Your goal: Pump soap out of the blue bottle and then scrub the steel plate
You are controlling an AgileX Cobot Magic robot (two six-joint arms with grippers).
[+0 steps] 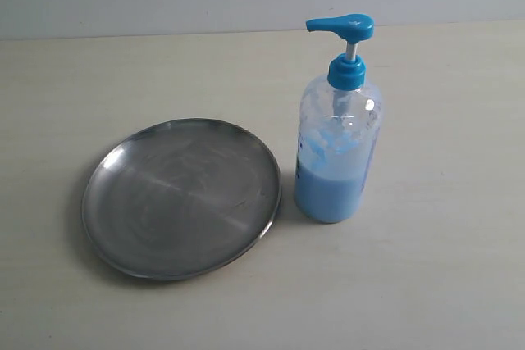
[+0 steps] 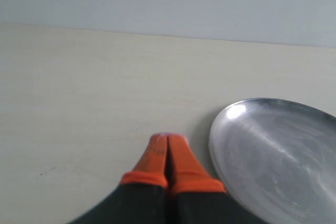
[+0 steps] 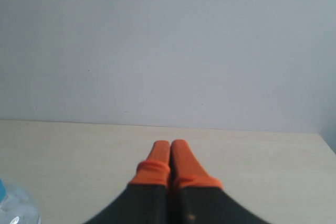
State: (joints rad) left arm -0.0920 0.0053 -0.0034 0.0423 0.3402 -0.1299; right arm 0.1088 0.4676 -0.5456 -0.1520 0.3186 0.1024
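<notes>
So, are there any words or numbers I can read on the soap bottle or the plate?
On the blue bottle: some blue printing, too blurred and small to read.
On the steel plate: no words, numbers or signs.
Nothing else in view carries any text.

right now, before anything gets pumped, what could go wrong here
1. The bright blue pump spout on the tall clear plastic bottle seems to end short of the rim of the round steel plate, so soap may land on the table.
2. The bottle stands unheld, with the left claw and right claw shut; an off-centre press could tip it.
</notes>
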